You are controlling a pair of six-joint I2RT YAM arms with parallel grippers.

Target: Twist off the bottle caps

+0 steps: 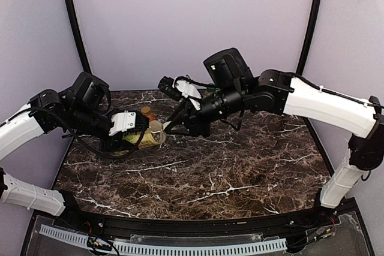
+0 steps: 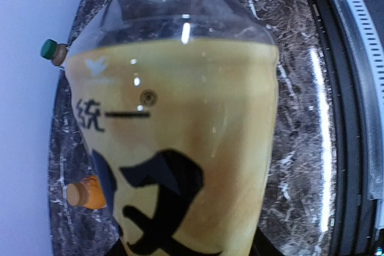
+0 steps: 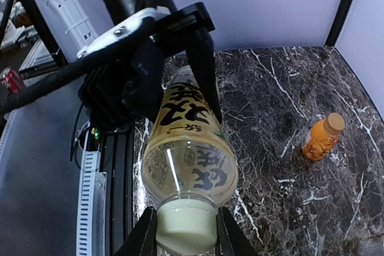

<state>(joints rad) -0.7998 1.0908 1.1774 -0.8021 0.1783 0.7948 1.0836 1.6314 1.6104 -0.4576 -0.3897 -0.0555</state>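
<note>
My left gripper [image 1: 133,132] is shut round the body of the tall yellowish tea bottle [image 1: 147,138] and holds it tilted, neck toward the right arm. The bottle fills the left wrist view [image 2: 180,136]. My right gripper [image 3: 185,238] is shut on its cream-white cap [image 3: 185,226], one finger [image 3: 143,237] on each side; in the top view it [image 1: 166,127] meets the bottle's neck. The squat orange juice bottle [image 3: 321,138] stands capped on the table, also in the top view [image 1: 146,113] and the left wrist view [image 2: 85,192]. A dark green cap [image 2: 48,48] shows on a bottle mostly hidden behind the tea bottle.
The dark marble table [image 1: 240,166] is enclosed by pale walls at the back and sides. A black rail with a white perforated strip [image 1: 180,247] runs along the near edge. The left arm's body [image 3: 126,82] partly covers the tea bottle in the top view.
</note>
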